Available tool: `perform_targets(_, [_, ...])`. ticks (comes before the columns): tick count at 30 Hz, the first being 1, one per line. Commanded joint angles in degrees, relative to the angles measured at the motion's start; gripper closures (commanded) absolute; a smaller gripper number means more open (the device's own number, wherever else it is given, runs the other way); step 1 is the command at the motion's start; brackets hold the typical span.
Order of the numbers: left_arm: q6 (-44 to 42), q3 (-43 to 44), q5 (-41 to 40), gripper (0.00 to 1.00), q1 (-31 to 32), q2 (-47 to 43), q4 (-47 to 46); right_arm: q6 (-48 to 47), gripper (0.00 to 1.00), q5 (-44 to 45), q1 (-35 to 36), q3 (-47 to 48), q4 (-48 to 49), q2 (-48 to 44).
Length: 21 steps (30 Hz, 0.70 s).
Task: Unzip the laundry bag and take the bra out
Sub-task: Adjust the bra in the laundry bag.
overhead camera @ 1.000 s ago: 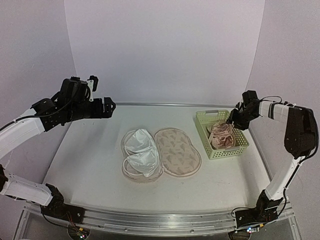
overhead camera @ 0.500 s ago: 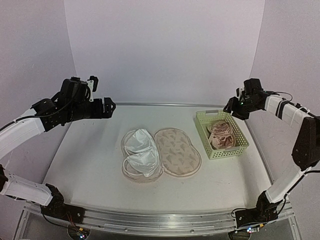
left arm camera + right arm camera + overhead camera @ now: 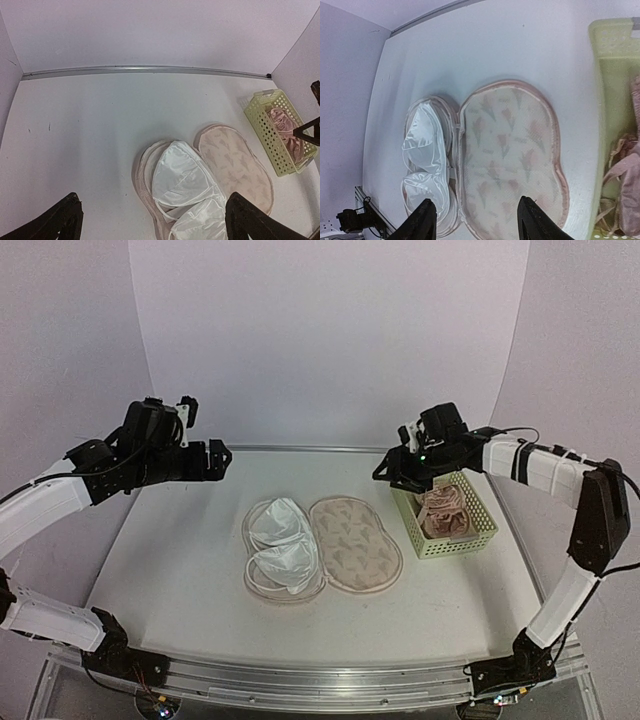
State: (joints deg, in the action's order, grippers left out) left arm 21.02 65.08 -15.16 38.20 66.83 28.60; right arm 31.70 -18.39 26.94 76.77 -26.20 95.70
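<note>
- the left gripper's [image 3: 218, 455] fingers [image 3: 60, 222] stand spread to their widest, with nothing between them; it has hold of nothing.
- the right gripper's [image 3: 386, 473] fingers [image 3: 426, 220] are parted about halfway, and the gap between them is bare; it grips nothing either.
- the left gripper hangs high over the far left part of the table [image 3: 170, 570], pointing toward the middle, well apart from the cloth things.
- the right gripper hangs in the air by the far left corner of the pale-green basket [image 3: 480, 540], touching neither the basket nor the pouch.
- the laundry bag [image 3: 356, 545] lies in the middle of the table, unzipped and folded out flat into two halves side by side.
- its right half shows beige cloth with dusty-pink leaf prints and a pinkish rim.
- the bra [image 3: 280, 542], white and padded, lies in the bag's left half, cups upward, its rounded ends inside the pinkish rim.
- the basket stands on the right of the table, near the bag but not touching it, with a crumpled pinkish garment [image 3: 446, 512] inside.
</note>
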Motion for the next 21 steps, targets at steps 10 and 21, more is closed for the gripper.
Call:
perform_targets(10, [0.90,-0.91,1.58,0.00,-0.31,0.68,-0.55,9.20,0.41,-7.72,10.35,5.03,12.15,13.90])
perform_targets(21, [6.63,-4.63,5.80,0.00,-0.31,6.08,-0.66,15.32,0.39,-10.82,13.60,8.15,18.47,23.32])
